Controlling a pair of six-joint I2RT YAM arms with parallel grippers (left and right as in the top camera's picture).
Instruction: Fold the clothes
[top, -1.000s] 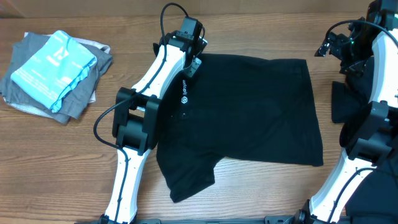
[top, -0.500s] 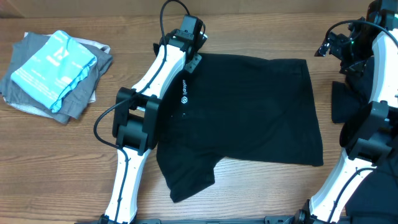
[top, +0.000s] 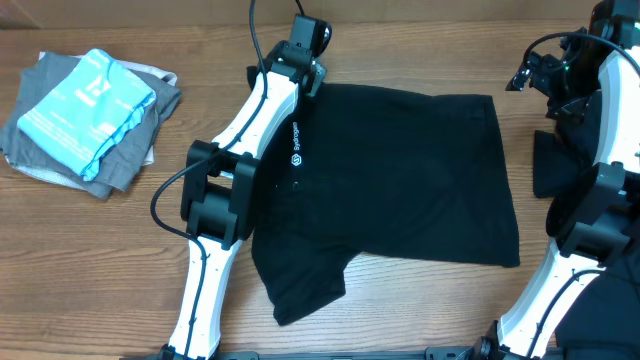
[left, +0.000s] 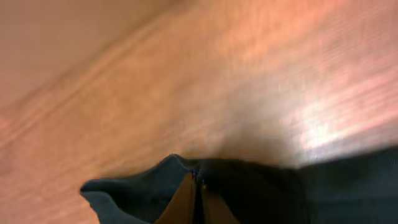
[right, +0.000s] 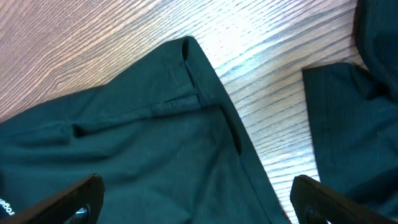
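Observation:
A black T-shirt (top: 410, 180) lies spread across the middle of the wooden table, one sleeve pointing to the near left. My left gripper (top: 305, 62) is at the shirt's far left corner. In the left wrist view the left gripper (left: 198, 184) has its fingers pressed together on a bunched edge of the black T-shirt (left: 261, 190). My right gripper (top: 535, 75) hovers open and empty above the shirt's far right corner. In the right wrist view the right gripper (right: 199, 198) has its fingers wide apart over the black T-shirt (right: 143, 143).
A second black garment (top: 556, 160) lies at the right edge beside my right arm and also shows in the right wrist view (right: 354, 130). A pile of grey clothes (top: 120, 150) with a light-blue folded piece (top: 85, 105) lies at the far left.
My left gripper has moved a little toward the table's far edge at the shirt's far left corner. The right arm has not moved.

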